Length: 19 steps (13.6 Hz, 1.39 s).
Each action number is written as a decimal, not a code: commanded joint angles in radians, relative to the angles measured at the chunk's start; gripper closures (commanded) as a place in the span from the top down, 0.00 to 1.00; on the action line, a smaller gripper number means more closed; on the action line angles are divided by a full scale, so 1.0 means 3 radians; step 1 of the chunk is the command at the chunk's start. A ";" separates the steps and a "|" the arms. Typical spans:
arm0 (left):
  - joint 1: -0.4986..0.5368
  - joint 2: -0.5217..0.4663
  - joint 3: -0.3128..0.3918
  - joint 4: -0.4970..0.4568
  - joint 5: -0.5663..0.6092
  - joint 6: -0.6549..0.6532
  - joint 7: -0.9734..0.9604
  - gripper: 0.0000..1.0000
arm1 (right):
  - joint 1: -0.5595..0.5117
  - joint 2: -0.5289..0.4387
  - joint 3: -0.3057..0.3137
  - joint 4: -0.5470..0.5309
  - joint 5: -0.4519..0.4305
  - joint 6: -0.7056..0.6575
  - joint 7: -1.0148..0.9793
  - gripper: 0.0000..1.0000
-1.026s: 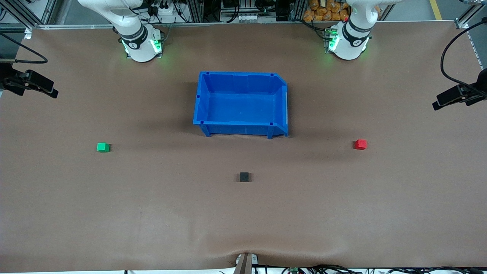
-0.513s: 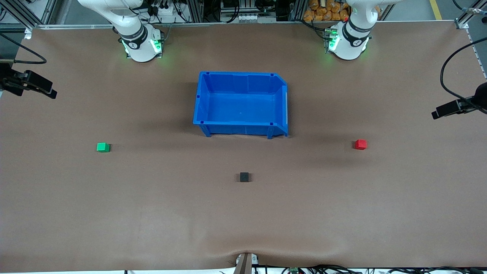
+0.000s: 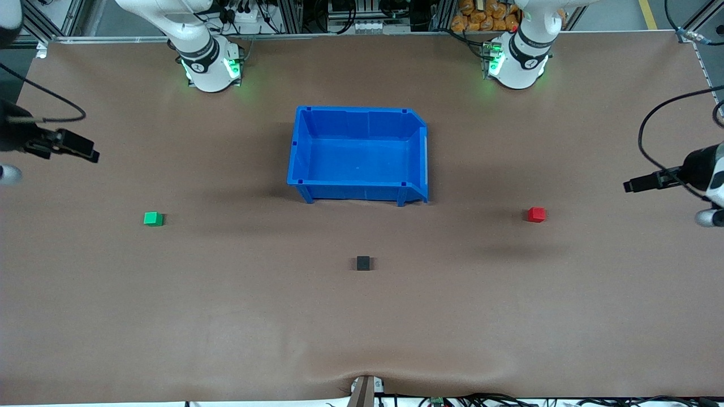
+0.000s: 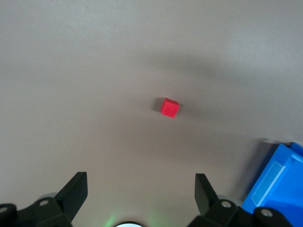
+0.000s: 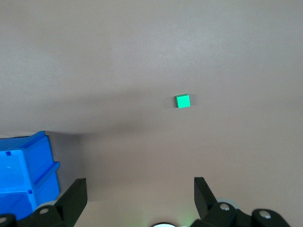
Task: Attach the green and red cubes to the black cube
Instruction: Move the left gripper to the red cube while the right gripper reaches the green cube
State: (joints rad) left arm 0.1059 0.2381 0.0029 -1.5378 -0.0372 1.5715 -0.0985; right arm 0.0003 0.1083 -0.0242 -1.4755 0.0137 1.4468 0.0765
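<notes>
Matte brown tabletop (image 3: 226, 316), scattered small cubes: green (image 3: 153, 219), red (image 3: 536, 214), black (image 3: 363, 263); claws (image 4: 141, 188) (image 5: 139, 189) both spread.

Bare table around green cube (image 3: 153, 219), red cube (image 3: 536, 214), black cube (image 3: 363, 263); blue bin (image 3: 358, 154) sole obstacle.

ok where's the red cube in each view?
Front view: red cube lies on the table toward the left arm's end, nearer the camera than the blue bin.
Left wrist view: it sits mid-picture, ahead of the open left gripper.
Right wrist view: not in it; only the green cube shows.
Shared landmark: the blue bin, whose corner shows in both wrist views.
</notes>
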 commanded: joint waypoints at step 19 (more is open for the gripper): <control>-0.0261 0.0832 -0.0240 -0.1061 0.0160 0.2196 0.0155 1.00 | -0.0123 0.0585 -0.0012 -0.1292 -0.0133 0.1536 -0.0484 1.00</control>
State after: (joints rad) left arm 0.0244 0.4980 -0.0564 -1.8063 -0.0061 2.1828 -0.0655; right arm 0.0031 0.3289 -0.0377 -1.7207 -0.0084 1.7925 -0.0150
